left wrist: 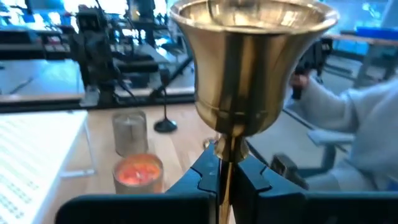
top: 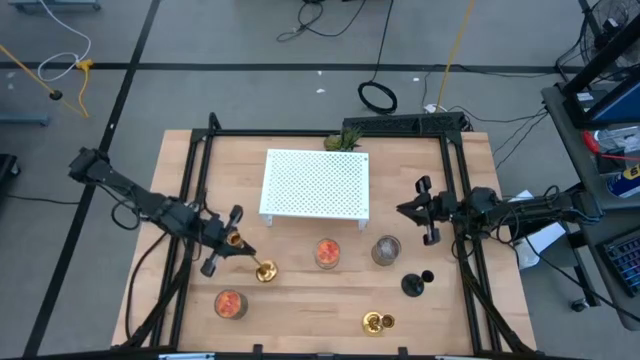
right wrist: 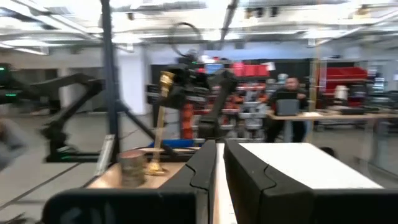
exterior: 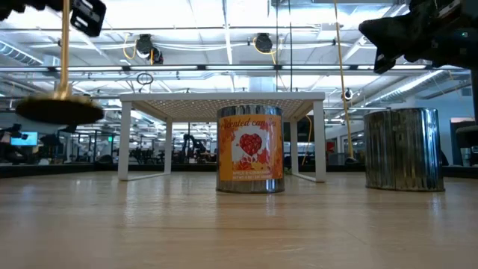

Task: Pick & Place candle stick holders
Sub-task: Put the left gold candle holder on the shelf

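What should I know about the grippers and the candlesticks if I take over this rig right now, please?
Left gripper: shut on a gold candlestick, held clear of the table, base hanging in the air in the low view.
Right gripper: off the table at the right side, holding nothing.
Second gold candlestick: standing near the front edge.
Black candlestick: standing at front right.
White rack: nothing on top.
Done: one candlestick lifted.
Left: placing it, then handling the other two.
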Controlling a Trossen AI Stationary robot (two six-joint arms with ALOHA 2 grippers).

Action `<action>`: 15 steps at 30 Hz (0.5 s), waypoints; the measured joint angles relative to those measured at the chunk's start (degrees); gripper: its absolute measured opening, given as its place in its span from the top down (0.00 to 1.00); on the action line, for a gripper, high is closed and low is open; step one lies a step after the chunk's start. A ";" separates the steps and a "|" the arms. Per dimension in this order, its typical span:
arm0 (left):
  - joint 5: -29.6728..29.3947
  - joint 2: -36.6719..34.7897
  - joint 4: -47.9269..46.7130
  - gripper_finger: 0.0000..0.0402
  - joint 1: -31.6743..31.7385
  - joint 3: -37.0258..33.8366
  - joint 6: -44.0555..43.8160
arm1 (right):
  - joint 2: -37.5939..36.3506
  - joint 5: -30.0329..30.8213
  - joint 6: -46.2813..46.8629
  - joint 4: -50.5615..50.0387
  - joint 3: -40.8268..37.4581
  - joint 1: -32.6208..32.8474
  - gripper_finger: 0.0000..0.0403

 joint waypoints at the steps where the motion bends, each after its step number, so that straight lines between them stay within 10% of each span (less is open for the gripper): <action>1: -0.70 0.05 -0.40 0.96 0.00 0.87 0.01 | 0.00 1.35 0.02 0.02 -0.02 0.00 0.93; 15: -4.75 8.30 -17.21 0.97 9.97 25.77 10.79 | 0.34 4.07 0.01 3.16 -0.02 0.02 0.93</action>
